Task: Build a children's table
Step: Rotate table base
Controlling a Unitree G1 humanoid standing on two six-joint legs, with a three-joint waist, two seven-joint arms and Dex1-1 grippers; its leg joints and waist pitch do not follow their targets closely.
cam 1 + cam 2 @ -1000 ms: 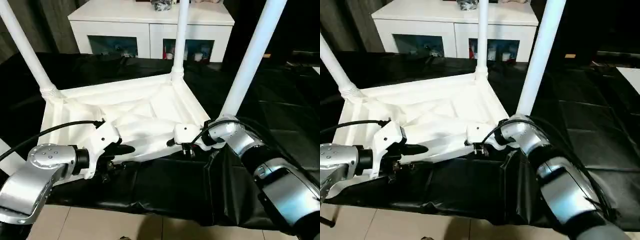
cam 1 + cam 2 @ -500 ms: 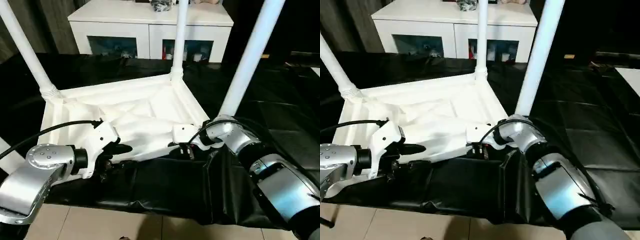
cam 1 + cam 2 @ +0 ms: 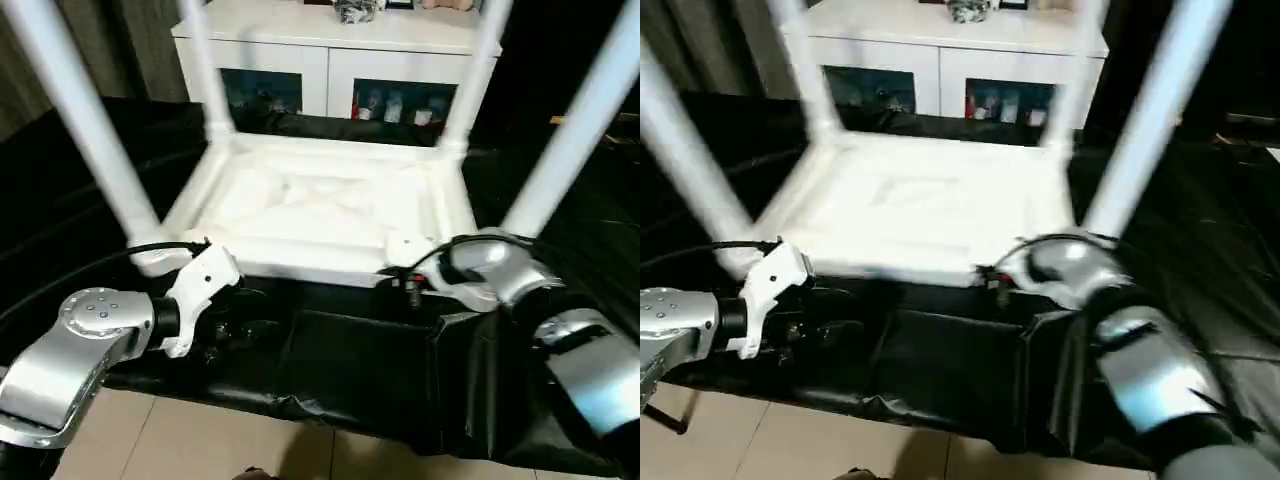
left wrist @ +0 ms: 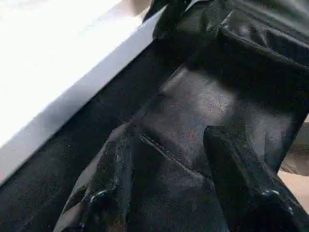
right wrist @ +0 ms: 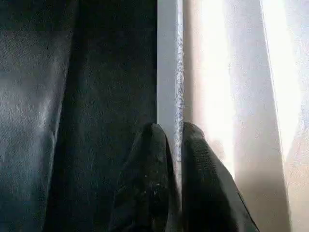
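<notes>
Right wrist view: right end effector [image 5: 174, 145] pinches the thin rim of the children's table [image 3: 330, 205].
Left end effector [image 4: 183, 212]: jaws apart, empty, over the black cover [image 3: 350, 370].
Table: upside down on the covered bench, legs up.
Handling: probably light, stiff, slick plastic — rim or leg bases suit gripping.
Room: cabinet [image 3: 330, 50] close behind; bench edge near.

I see the upturned children's table [image 3: 320, 215] blocking the middle, its four legs [image 3: 85, 130] rising like posts at the corners. Between the legs there is open room above the ribbed underside. My right gripper [image 5: 175, 145] is pinched on the near rim. The left gripper [image 4: 178, 212] hangs over the black cover [image 3: 350, 370], apart from the rim. The white cabinet [image 3: 330, 60] closes off the far side.
</notes>
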